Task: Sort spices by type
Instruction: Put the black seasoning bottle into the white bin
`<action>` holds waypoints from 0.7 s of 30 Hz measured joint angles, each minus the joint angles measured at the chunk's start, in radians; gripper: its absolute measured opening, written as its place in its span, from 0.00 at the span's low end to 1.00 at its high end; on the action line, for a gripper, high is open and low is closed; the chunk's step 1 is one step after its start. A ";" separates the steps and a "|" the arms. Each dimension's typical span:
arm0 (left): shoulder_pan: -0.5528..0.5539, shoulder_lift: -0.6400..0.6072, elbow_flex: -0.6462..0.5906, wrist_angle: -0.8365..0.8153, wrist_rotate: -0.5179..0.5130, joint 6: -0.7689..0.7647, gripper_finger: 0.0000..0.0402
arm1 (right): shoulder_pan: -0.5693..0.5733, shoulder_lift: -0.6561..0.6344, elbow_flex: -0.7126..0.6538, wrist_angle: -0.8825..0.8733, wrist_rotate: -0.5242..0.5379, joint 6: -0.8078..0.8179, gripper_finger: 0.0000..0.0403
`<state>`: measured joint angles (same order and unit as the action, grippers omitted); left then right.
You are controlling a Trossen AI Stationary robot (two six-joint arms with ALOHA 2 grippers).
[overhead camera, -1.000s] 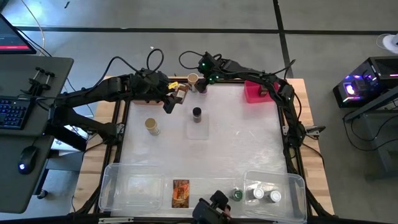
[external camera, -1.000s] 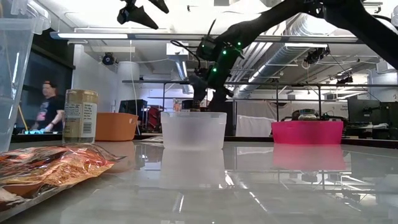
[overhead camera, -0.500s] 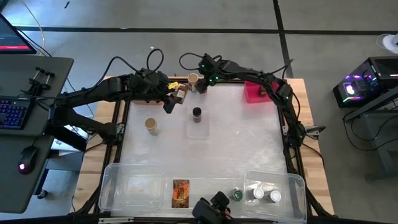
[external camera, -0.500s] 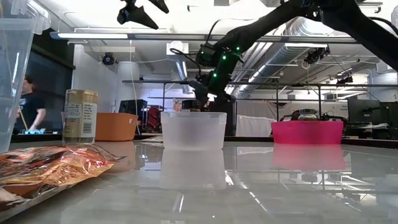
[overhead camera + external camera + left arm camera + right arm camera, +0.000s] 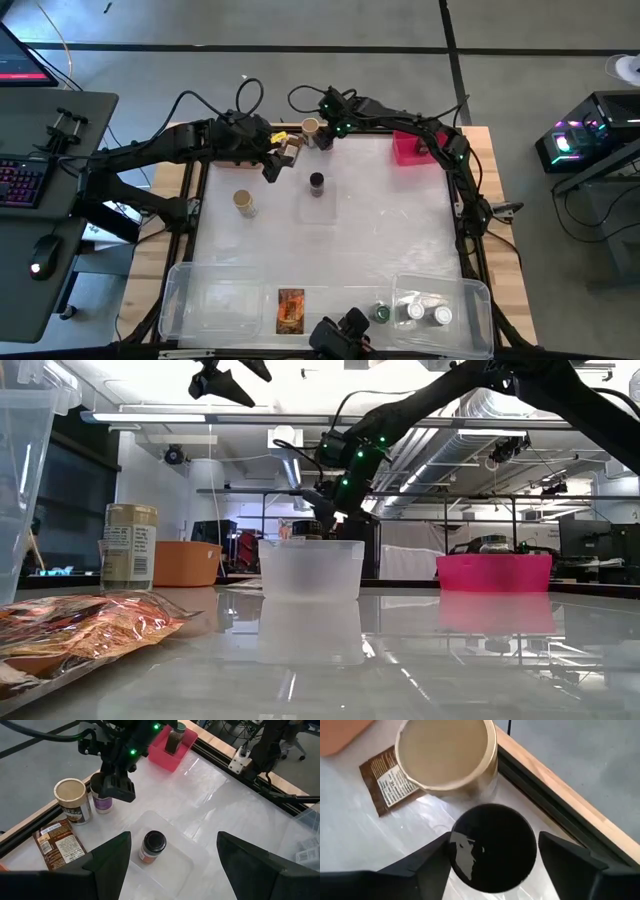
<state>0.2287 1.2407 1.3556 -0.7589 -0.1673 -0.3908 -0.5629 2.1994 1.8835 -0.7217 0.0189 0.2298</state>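
At the table's 12 o'clock edge, straight beneath the right gripper (image 5: 492,857), upright black-capped jar (image 5: 493,847) framed between parted fingers, not yet grasped; tan-capped jar (image 5: 447,755) just beside.

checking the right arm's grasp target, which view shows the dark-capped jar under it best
The right wrist view: the dark-capped jar fills the frame between the right gripper jaws, beside a tan-capped jar. The left wrist view shows its purple label partly hidden by that gripper. In the high view it is mostly hidden; the low view does not show it clearly.
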 joint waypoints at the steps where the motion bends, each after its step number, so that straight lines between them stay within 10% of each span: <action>1: 0.000 0.000 0.000 0.000 0.000 0.000 0.70 | 0.000 0.000 0.000 -0.004 0.000 0.004 0.67; 12: 0.000 0.000 0.000 -0.003 0.000 0.010 0.70 | 0.001 -0.034 -0.002 -0.045 0.034 -0.043 0.49; 21: 0.000 -0.016 0.000 -0.084 -0.008 0.120 0.70 | 0.006 -0.366 0.000 -0.134 -0.126 -0.163 0.49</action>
<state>0.2287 1.2252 1.3556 -0.8430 -0.1752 -0.2710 -0.5566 1.8334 1.8832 -0.8557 -0.1073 0.0668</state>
